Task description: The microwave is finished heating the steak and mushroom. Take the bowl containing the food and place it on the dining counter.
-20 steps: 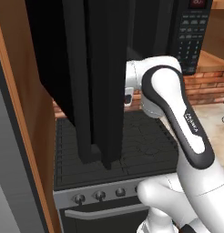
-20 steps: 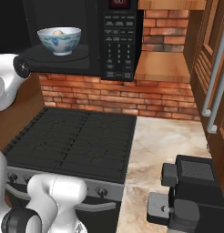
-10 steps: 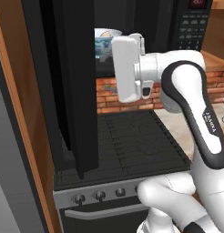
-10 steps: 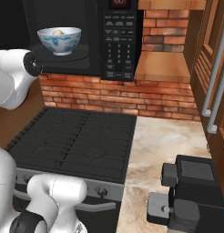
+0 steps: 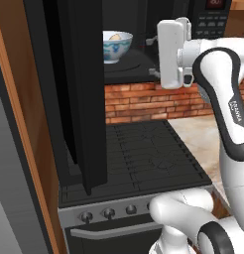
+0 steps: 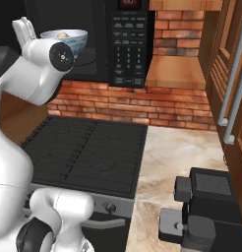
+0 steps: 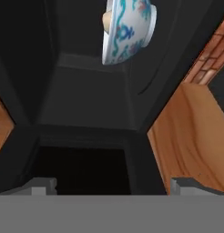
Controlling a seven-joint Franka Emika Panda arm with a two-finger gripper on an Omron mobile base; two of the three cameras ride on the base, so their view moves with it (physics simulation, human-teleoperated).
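The black microwave [image 5: 213, 20] [image 6: 128, 44] hangs above the stove with its wide door [image 5: 79, 89] swung far open to the left. Inside stands the blue-and-white bowl [image 5: 116, 45] [image 6: 76, 39] [image 7: 129, 34], upright on the microwave floor. A pale tan lump of food [image 5: 114, 36] [image 6: 63, 34] [image 7: 107, 20] shows over its rim; steak and mushroom cannot be told apart. My gripper [image 5: 152, 57] [image 6: 24, 28] [image 7: 114, 186] hovers open in front of the cavity, right of the bowl and apart from it, holding nothing. The dining counter is out of view.
Below lies a black cooktop [image 5: 144, 154] [image 6: 88, 152] with knobs along its front. A beige stone worktop [image 6: 177, 152] to its right carries a dark coffee machine [image 6: 206, 206]. A brick wall [image 6: 142, 106] runs behind. Wooden cabinets with long handles [image 6: 231, 98] close the right side.
The microwave door has swung wider open to the left, uncovering the bowl. My hand has risen and moved right, from behind the door to level with the cavity.
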